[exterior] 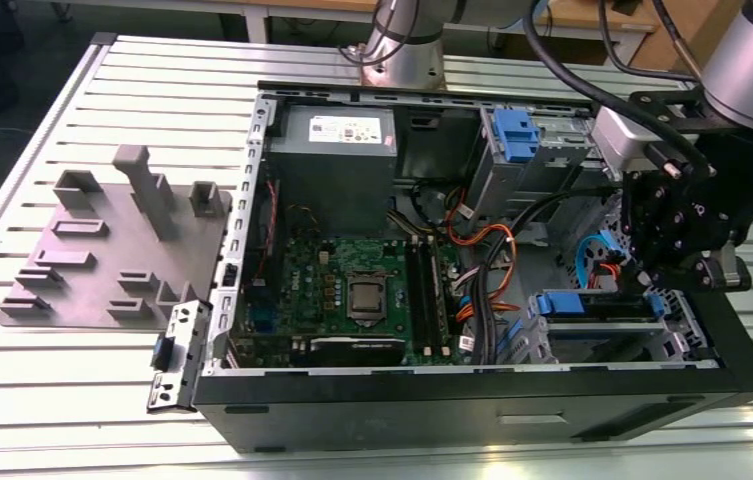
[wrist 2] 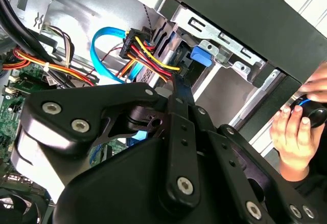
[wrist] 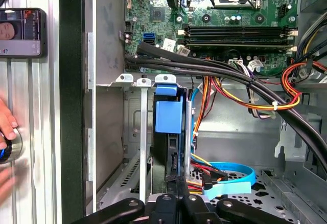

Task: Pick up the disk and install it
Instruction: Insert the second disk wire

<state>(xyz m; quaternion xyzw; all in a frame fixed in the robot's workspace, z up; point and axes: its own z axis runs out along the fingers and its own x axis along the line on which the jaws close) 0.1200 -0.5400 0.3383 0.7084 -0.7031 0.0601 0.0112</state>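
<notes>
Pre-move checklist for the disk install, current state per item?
1. Disk in drive bay slot: ok, it stands between the rails.
2. Disk fully seated: cannot tell.
3. Hand lined up with the disk's end: ok.
4. Power wires clear of the disk: cannot tell, they run close beside it.
5. Person's hand outside the case: ok, it is over the table.

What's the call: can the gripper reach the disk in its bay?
Likely yes: the gripper is lined up right at the disk, nothing between them. The blue cable and the power wires run beside, not across.
</notes>
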